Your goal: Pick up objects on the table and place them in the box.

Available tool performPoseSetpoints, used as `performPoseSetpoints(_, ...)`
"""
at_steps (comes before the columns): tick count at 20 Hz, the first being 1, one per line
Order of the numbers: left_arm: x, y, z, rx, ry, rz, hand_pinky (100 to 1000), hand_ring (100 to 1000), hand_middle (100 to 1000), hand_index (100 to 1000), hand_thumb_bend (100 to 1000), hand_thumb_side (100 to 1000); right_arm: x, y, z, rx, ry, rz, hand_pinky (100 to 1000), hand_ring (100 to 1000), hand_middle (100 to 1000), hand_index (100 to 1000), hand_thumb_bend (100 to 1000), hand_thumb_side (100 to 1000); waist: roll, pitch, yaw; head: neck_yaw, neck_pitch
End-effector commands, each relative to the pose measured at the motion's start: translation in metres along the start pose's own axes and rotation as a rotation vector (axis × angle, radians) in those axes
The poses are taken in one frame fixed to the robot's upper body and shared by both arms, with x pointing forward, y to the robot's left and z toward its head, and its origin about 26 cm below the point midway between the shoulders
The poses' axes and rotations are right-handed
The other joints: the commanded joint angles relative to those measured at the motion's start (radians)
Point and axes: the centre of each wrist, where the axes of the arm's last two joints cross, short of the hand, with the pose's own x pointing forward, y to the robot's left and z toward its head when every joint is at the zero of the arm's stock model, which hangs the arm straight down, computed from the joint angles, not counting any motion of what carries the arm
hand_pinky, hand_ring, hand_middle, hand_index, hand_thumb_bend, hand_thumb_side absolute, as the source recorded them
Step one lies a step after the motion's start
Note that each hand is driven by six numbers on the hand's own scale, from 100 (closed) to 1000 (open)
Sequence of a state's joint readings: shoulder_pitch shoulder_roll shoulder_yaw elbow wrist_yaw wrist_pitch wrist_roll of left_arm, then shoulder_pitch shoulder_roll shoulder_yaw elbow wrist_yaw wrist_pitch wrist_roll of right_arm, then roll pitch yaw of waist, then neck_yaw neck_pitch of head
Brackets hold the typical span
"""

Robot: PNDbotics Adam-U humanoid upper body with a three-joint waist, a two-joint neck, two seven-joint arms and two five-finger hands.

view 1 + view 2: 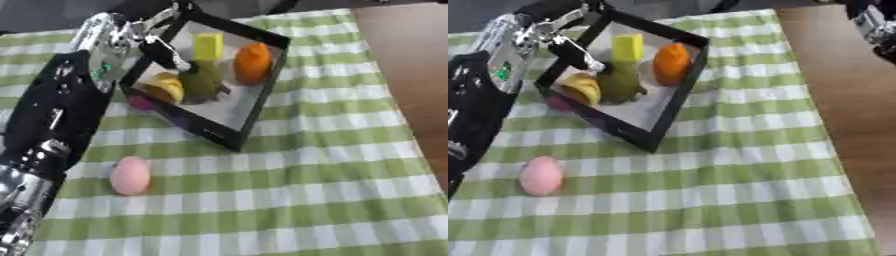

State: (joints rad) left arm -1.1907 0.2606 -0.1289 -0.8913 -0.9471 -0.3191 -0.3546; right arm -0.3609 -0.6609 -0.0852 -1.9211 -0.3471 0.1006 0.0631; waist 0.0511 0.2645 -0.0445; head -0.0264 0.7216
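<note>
- Green-and-white checked tablecloth across nearly the whole view, wide open stretch along the near and right parts; bare brown table edge beyond its right border.
- Black left arm in from the left side, over the cloth's left edge, reaching up toward the box.
- Black-rimmed box at upper centre, set askew, pale floor inside; near corner pointing down at the open cloth.
- Left hand over the box's left rim, dark fingers stretched into the box above the fruit; nothing is held.
- Inside the box: orange fruit by the right wall, yellow block at the far side, dark green fruit in the middle, yellow fruit by the left wall.
- Pink egg-shaped object alone on the cloth, well apart from the box, near the left edge, free room on all sides but the arm's.
- Right hand seen only in the right eye view, at the top-right corner.
</note>
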Motion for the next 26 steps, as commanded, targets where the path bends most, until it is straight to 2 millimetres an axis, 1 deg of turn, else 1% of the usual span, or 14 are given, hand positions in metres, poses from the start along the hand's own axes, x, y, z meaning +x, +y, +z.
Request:
performPoseSetpoints(1, -0.005, 0.031, 0.009, 0.019, -0.014, 0.001, 906, 839, 781, 871, 847, 329, 0.007, -0.006, -0.001, -0.005, -0.016, 0.023, 995, 822, 710, 772, 176, 351, -0.001, -0.048, 0.003, -0.013, 0.01)
performPoseSetpoints(2, -0.006, 0.034, 0.011, 0.019, -0.019, 0.008, 906, 838, 780, 870, 844, 327, 0.007, -0.005, -0.001, -0.006, -0.016, 0.021, 995, 822, 710, 772, 176, 351, -0.002, -0.05, 0.004, -0.015, 0.012)
performPoseSetpoints(3, -0.005, 0.036, 0.013, 0.023, -0.025, 0.013, 900, 828, 772, 858, 794, 302, 0.007, -0.005, -0.001, -0.005, -0.016, 0.02, 995, 822, 710, 771, 176, 350, -0.003, -0.052, 0.006, -0.017, 0.014)
performPoseSetpoints(4, -0.006, 0.039, 0.016, 0.029, -0.033, 0.02, 898, 826, 770, 856, 786, 298, 0.007, -0.005, -0.001, -0.006, -0.016, 0.02, 995, 822, 710, 771, 176, 350, -0.004, -0.054, 0.008, -0.02, 0.016)
performPoseSetpoints(5, -0.006, 0.041, 0.02, 0.037, -0.041, 0.025, 883, 806, 759, 846, 732, 286, 0.006, -0.006, 0.0, -0.009, -0.014, 0.021, 995, 822, 710, 771, 177, 348, -0.005, -0.056, 0.013, -0.024, 0.02)
performPoseSetpoints(7, -0.008, 0.048, 0.03, 0.047, -0.059, 0.035, 873, 796, 756, 844, 700, 280, 0.005, -0.007, 0.002, -0.017, -0.008, 0.025, 994, 822, 710, 771, 176, 348, -0.006, -0.06, 0.025, -0.035, 0.026)
performPoseSetpoints(13, -0.013, 0.062, 0.069, -0.003, -0.149, 0.1, 867, 765, 737, 845, 644, 298, 0.001, -0.011, 0.007, -0.036, 0.013, 0.04, 994, 822, 710, 770, 175, 348, -0.008, -0.073, 0.061, -0.08, 0.046)
performPoseSetpoints(16, -0.01, 0.066, 0.091, -0.029, -0.168, 0.166, 854, 734, 710, 837, 616, 277, -0.001, -0.013, 0.01, -0.042, 0.023, 0.046, 993, 822, 710, 770, 175, 348, -0.011, -0.078, 0.076, -0.095, 0.048)
performPoseSetpoints(18, -0.004, 0.064, 0.103, -0.033, -0.157, 0.212, 844, 712, 696, 833, 614, 290, -0.002, -0.013, 0.011, -0.048, 0.027, 0.048, 993, 822, 710, 770, 175, 347, -0.014, -0.082, 0.087, -0.097, 0.048)
performPoseSetpoints(20, 0.006, 0.061, 0.114, -0.043, -0.15, 0.24, 841, 707, 695, 832, 618, 294, -0.003, -0.014, 0.012, -0.051, 0.031, 0.05, 993, 822, 710, 770, 174, 347, -0.017, -0.085, 0.095, -0.098, 0.048)
performPoseSetpoints(23, 0.027, 0.06, 0.13, -0.058, -0.138, 0.246, 840, 714, 707, 839, 626, 301, -0.004, -0.014, 0.013, -0.053, 0.033, 0.051, 993, 822, 709, 769, 174, 347, -0.02, -0.087, 0.106, -0.099, 0.048)
performPoseSetpoints(26, 0.05, 0.062, 0.146, -0.069, -0.131, 0.224, 836, 725, 739, 847, 631, 323, -0.005, -0.015, 0.014, -0.053, 0.037, 0.052, 993, 822, 709, 769, 174, 349, -0.023, -0.087, 0.115, -0.103, 0.048)
